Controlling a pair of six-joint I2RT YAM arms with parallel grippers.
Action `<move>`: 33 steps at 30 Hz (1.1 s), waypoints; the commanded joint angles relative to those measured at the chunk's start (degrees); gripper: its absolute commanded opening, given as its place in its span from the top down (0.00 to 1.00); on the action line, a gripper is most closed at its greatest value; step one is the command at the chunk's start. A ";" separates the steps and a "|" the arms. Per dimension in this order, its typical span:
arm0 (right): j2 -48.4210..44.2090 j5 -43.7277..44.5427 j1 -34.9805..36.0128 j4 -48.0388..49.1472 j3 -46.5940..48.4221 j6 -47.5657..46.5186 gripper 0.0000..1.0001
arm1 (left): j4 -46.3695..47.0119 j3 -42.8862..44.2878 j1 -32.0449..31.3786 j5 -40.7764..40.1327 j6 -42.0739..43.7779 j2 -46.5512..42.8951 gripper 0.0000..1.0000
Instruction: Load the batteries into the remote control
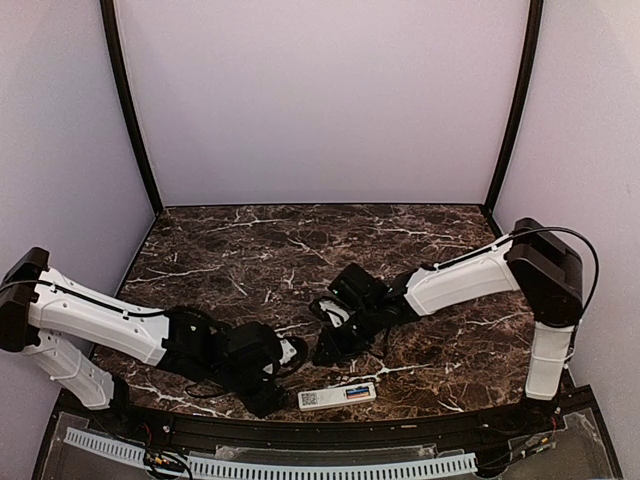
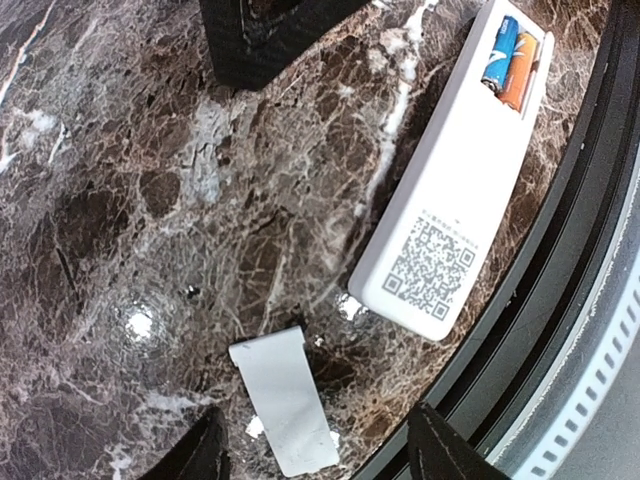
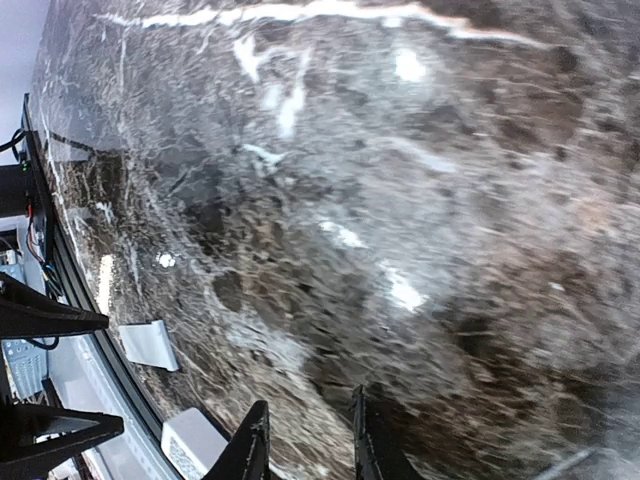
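The remote control (image 2: pixel 440 200) lies back up near the table's front edge, with a QR sticker on one end and its battery recess uncovered at the other. Both batteries sit side by side in that recess, the blue one (image 2: pixel 499 52) and the orange one (image 2: pixel 517 70). In the top view the remote (image 1: pixel 337 396) lies just right of my left gripper (image 1: pixel 268 390). My left gripper (image 2: pixel 320 445) is open, its fingers either side of a loose white cover plate (image 2: pixel 285 400) flat on the table. My right gripper (image 3: pixel 310 405) hovers behind the remote, narrowly open and holding nothing.
The marble tabletop (image 1: pixel 300 250) ends in a black rim (image 2: pixel 560 300) right beside the remote, with a white slotted rail (image 1: pixel 300 465) below it. The cover plate (image 3: pixel 150 345) and the remote's corner (image 3: pixel 195 440) show at the lower left of the right wrist view.
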 commanded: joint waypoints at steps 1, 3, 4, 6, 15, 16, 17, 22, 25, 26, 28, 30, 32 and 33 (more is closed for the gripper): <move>-3.43 3.27 -0.64 -2.47 -1.14 -1.63 0.73 | -0.57 0.08 0.25 1.89 -1.11 1.94 0.40; -4.28 3.99 -0.77 -3.12 -1.16 -2.00 0.72 | -3.46 2.38 0.25 1.69 -1.07 4.16 0.40; -4.71 4.17 -0.70 -3.10 -1.17 -2.16 0.72 | -6.75 3.44 0.25 1.31 -0.68 5.86 0.40; -5.51 4.19 -0.72 -2.92 -1.37 -2.47 0.72 | -11.32 6.25 0.25 -0.12 -0.13 7.97 0.40; -7.84 5.35 -0.74 -4.05 -1.62 -3.33 0.72 | -18.03 10.14 0.25 0.84 -1.57 10.15 0.47; -7.98 5.48 -0.70 -4.25 -1.63 -3.42 0.72 | -18.89 10.83 0.25 1.40 -1.70 10.44 0.48; -8.16 5.53 -0.66 -4.35 -1.54 -3.47 0.72 | -19.31 11.14 0.25 1.52 -1.81 11.12 0.48; -8.82 5.93 -0.71 -4.64 -1.59 -3.82 0.72 | -21.73 13.38 0.25 2.20 -2.14 13.34 0.48; -9.25 6.29 -0.72 -4.61 -2.07 -3.73 0.72 | -22.23 13.97 0.25 2.48 -2.14 14.66 0.48; -9.38 6.25 -0.73 -4.54 -2.18 -3.74 0.72 | -22.26 14.12 0.25 2.51 -2.16 14.85 0.49; -9.68 6.34 -0.69 -4.40 -2.52 -3.68 0.72 | -22.31 14.31 0.25 2.50 -2.14 15.35 0.49; -9.88 6.36 -0.72 -4.20 -2.79 -3.71 0.72 | -21.99 14.57 0.25 2.38 -1.87 15.88 0.51; -10.04 6.45 -0.69 -4.28 -2.78 -3.74 0.72 | -21.71 14.91 0.25 2.52 -1.53 16.59 0.54; -10.13 6.47 -0.68 -4.30 -2.84 -3.74 0.72 | -21.88 15.07 0.25 2.52 -1.45 17.12 0.56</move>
